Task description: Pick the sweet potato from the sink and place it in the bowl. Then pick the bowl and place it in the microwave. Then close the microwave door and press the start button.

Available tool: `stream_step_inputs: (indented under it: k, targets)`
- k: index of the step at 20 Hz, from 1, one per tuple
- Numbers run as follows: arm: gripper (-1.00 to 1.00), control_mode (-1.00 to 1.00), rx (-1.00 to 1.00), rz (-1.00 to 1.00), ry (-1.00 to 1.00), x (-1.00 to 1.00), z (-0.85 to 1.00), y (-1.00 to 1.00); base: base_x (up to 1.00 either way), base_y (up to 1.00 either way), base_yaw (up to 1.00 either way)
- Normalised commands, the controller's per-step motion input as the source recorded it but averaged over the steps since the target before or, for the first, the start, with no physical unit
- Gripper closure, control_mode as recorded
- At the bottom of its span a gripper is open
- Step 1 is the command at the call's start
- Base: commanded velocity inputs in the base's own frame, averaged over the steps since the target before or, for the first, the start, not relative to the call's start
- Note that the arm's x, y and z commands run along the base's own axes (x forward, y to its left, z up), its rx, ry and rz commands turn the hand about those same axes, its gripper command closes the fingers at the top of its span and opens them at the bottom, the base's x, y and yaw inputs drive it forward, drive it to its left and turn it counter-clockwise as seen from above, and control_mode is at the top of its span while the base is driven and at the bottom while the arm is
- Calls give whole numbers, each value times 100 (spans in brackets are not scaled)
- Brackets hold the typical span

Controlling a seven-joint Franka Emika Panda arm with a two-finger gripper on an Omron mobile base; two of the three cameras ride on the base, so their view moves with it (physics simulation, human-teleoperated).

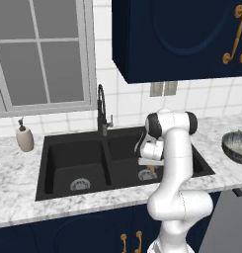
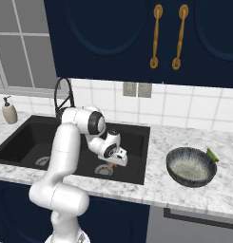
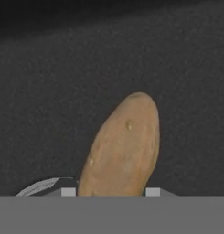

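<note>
Down in the right basin of the matte black double-basin sink (image 1: 58, 163), near its round silver drain, my tool (image 2: 111, 165) hangs low over the small orange-brown sweet potato (image 3: 121, 148). In the hand view the root lies directly between my two finger tips (image 3: 68, 191), one on each flank of its near end, with its long axis running away from me and leaning a little to one side, so the fingers straddle it across its narrow width, as a pinch needs. They stand about as wide as the potato is thick; whether they already press on it or merely bracket it I cannot tell, since the tips are barely visible at the bottom of that view. In the right base view an orange sliver shows just under the tool, above the drain, which suggests the root is at or just off the basin floor. The shallow pale grey bowl with the streaked rim (image 2: 191, 166) sits on the marbled white tabletop (image 2: 156, 185) well to the right of the sink, near the front edge. I judge the carry will go up and out of the basin, then rightward over the sink's right rim to the bowl.
</note>
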Motion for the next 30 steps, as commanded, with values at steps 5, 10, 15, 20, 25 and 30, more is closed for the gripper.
stream_step_inputs:
  k: [5,10,15,20,25,30]
  targets:
    - [100,-100,0,0,-10,-82,94,-27,0,0,0]
    - [100,-100,0,-3,-3,-83,100,-38,0,0,0]
    - [100,-100,1,-11,0,-45,100,-61,0,0,0]
    - [100,-100,4,-18,0,-38,100,-72,0,0,0]
    - [100,-100,8,-25,2,-40,95,-84,0,0,0]
    - [100,-100,5,-29,3,-34,78,-94,0,0,0]
